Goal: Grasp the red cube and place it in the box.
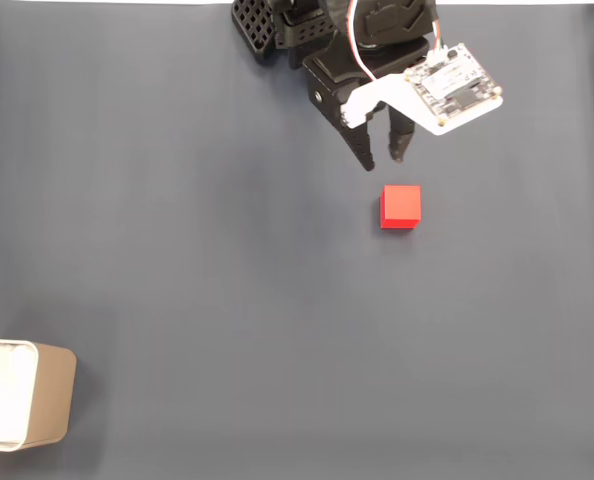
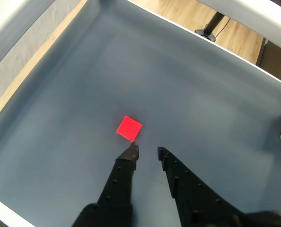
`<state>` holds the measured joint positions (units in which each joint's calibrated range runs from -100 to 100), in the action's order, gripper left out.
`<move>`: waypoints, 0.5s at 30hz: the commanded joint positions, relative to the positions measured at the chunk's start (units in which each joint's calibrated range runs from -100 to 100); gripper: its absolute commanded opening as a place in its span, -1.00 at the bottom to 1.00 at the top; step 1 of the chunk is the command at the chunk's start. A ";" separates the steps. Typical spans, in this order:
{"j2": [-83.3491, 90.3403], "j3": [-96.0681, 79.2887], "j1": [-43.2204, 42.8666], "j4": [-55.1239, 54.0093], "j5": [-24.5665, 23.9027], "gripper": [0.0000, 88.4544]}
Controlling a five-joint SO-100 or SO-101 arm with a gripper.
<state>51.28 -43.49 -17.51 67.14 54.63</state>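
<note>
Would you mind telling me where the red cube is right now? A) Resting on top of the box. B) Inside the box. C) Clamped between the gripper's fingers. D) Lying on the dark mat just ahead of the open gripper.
D. In the fixed view the red cube lies on the dark mat just beyond the open gripper, untouched, with the box far off at the lower left edge.

red cube (image 1: 400, 207) — beige box (image 1: 47, 395)

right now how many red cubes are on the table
1. The red cube lies on the dark grey table, just ahead of the open gripper, far from the box at the fixed view's lower left. The wrist view shows the same cube.
</note>
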 commanded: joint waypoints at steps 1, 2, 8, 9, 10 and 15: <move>-0.33 -0.40 -0.75 -1.98 1.03 -0.71; -0.50 -0.67 -0.75 -2.23 1.12 -0.68; -1.54 -2.95 -0.75 -6.16 1.27 -0.60; -1.71 -3.41 -0.75 -7.06 1.22 -0.58; -2.06 -3.96 -0.75 -8.05 1.27 -0.56; -3.36 -5.78 -1.03 -10.59 1.07 -0.43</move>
<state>48.15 -49.01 -17.80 58.95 55.56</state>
